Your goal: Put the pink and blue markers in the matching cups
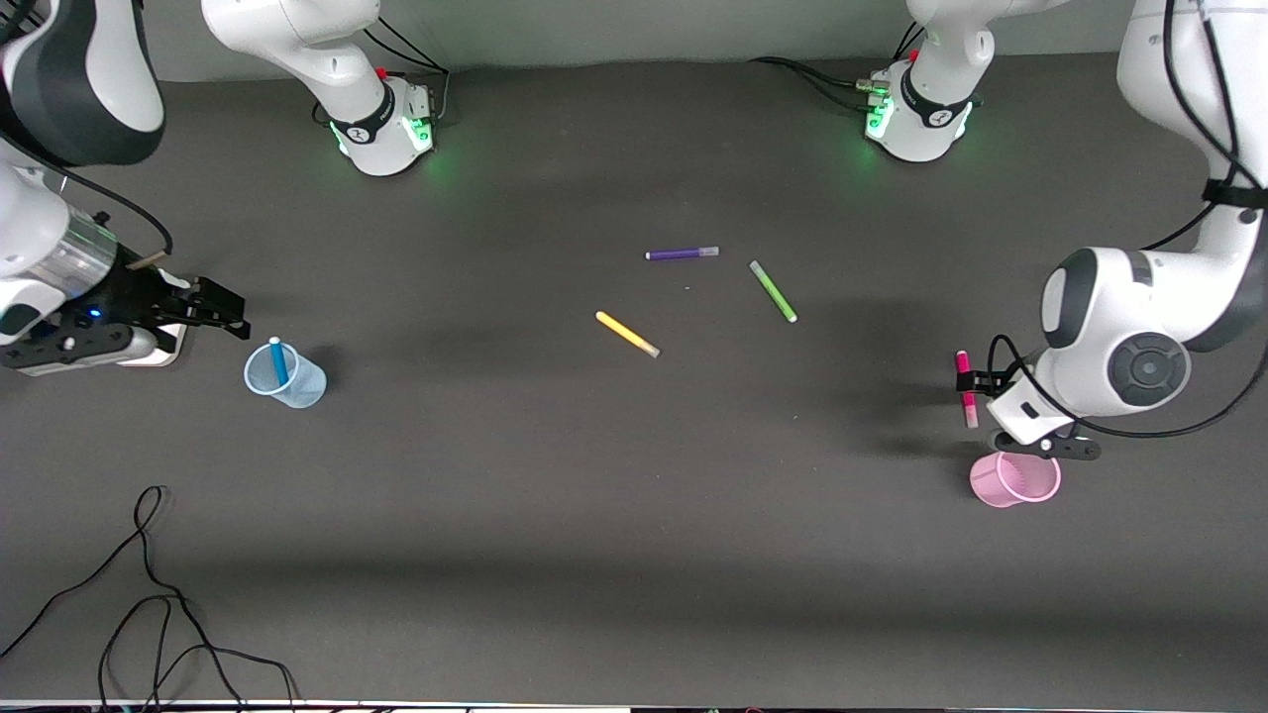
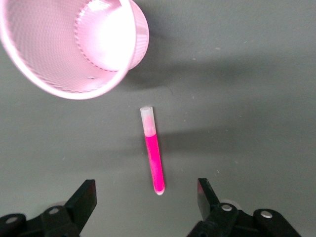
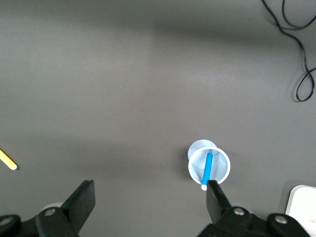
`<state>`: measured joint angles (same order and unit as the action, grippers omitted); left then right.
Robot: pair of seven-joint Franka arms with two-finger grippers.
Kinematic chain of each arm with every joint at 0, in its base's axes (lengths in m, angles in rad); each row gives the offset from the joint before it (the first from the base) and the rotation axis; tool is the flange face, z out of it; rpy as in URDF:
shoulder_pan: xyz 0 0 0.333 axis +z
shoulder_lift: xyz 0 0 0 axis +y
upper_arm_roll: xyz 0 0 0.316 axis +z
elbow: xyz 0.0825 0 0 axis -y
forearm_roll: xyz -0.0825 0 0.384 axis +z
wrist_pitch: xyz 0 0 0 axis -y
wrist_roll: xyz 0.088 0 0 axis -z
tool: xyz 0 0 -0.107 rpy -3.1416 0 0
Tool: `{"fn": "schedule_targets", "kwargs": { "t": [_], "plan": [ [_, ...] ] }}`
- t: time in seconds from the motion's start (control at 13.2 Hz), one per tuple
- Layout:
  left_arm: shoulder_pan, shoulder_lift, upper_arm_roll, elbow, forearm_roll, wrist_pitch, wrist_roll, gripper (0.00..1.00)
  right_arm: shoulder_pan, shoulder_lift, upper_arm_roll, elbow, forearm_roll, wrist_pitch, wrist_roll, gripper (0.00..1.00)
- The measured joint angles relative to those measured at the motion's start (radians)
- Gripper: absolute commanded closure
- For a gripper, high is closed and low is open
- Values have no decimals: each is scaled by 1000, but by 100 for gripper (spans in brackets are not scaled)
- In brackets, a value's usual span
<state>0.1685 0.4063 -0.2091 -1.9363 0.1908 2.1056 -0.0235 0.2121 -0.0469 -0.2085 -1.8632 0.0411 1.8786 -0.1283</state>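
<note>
Black cable (image 1: 149,604) loops lie nearest the front camera, on the dark counter (image 1: 594,495) at the right arm's end. Taking the pink cup (image 1: 1015,479) as the landmark: it stands at the left arm's end of the counter, empty in the left wrist view. The pink marker (image 1: 965,388) lies flat on the counter just beside this cup, farther from the front camera, its pale cap pointing toward the cup and not touching it. The left gripper (image 2: 147,200) hovers over the marker with its fingers (image 2: 84,200) spread wide on either side of the marker's bare end, holding nothing.

Well apart from the pink cup, toward the right arm's end, stands the blue cup (image 1: 285,376) with the blue marker (image 1: 278,361) leaning inside it. The right gripper (image 3: 148,202) hangs beside that cup, fingers wide apart and empty.

Between the two cups and farther from the front camera than the pink cup lie a yellow pen (image 1: 627,334), a green pen (image 1: 773,291) and a purple pen (image 1: 682,254).
</note>
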Motion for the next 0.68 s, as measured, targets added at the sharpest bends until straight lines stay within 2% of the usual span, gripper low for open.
{"fn": "schedule_targets", "kwargs": {
  "t": [0.23,0.68],
  "plan": [
    [56,38,8,-45,2,100,65,16,0,-12,6,36,0,0,0,0],
    [72,57,0,-86,-1,112,71,26,1,-13,27,54,0,-21,2,0]
  ]
}}
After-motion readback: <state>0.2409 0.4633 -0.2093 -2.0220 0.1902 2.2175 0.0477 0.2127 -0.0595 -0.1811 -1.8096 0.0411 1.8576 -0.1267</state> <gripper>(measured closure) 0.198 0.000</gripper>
